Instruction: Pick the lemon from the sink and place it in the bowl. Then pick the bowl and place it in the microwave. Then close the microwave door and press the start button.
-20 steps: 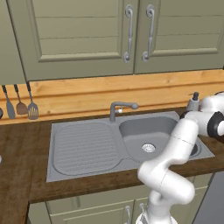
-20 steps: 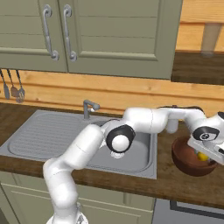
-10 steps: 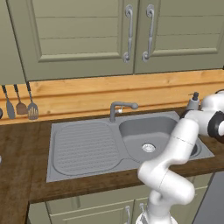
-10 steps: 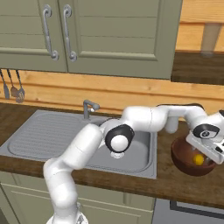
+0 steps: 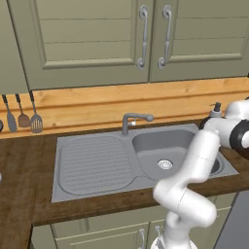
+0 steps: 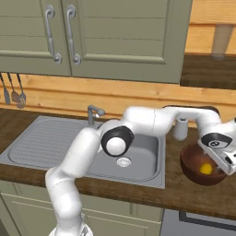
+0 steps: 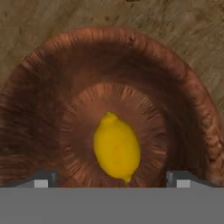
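The small oval yellow lemon (image 7: 117, 151) lies loose on the bottom of the round, deep reddish-brown wooden-looking bowl (image 7: 183, 87), straight below the claw (image 7: 113, 178). The claw's two dark tips stand wide apart, one on either side of the fruit, and hold nothing. So the first step, lemon into bowl, looks done, and the step in hand is taking up the bowl for the microwave.

That move calls for the claw to shift off the bowl's middle towards its rim, so that one tip goes inside the wall and one outside, then to close and lift level so the lemon does not roll out.

In the right base view the bowl (image 6: 190, 162) sits on the dark brown wooden countertop (image 6: 184, 196) under the white hand. The grey steel sink (image 6: 147, 170) with its deep basin lies off to one side of the claw, with the grey bent faucet (image 6: 93, 112) behind the basin. A pale grey dispenser bottle (image 6: 180, 128) stands just beyond the bowl, close to the arm's wrist, and could be knocked on the lift. The beige-green cabinet doors (image 6: 115, 37) hang above.
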